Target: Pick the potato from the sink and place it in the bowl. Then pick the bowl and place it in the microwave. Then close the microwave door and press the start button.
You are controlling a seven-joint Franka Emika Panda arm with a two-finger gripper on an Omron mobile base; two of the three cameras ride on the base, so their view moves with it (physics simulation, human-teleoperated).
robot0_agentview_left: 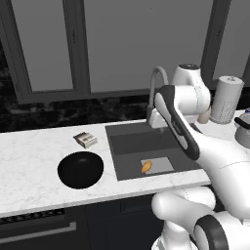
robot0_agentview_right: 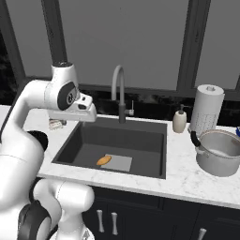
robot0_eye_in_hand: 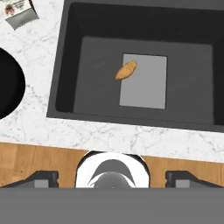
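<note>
1. Gripper (robot0_eye_in_hand: 112, 177) looks straight down over the front edge of the sink (robot0_eye_in_hand: 61, 65); its two dark finger tips sit far apart at the bottom of the hand view, jaws spread wide and empty.
2. From the base views the hand itself is hard to make out: the white wrist housing (robot0_agentview_right: 72, 110) hangs above the sink's left side, and the fingers are hidden beneath it.
3. On the basin floor lies the potato (robot0_eye_in_hand: 126, 70), overlapping the left upper corner of a lighter grey rectangular mat (robot0_eye_in_hand: 146, 83). It is well apart from the gripper.
4. Left of the sink on the marble counter (robot0_agentview_left: 29, 161) stands the black bowl (robot0_agentview_left: 80, 169); the hand view cuts it off, leaving just a dark curved edge at the left border.
5. A small packet (robot0_agentview_left: 85, 140) lies behind the bowl; its label is too blurred to read.
6. Partly covered by the arm in the left base view, the faucet (robot0_agentview_right: 119, 89) rises at the back of the sink.
7. To the right are a soap bottle (robot0_agentview_right: 179, 120), a paper towel roll (robot0_agentview_right: 206, 110) and a grey pot (robot0_agentview_right: 220, 152), the pot cut by the frame edge.
</note>
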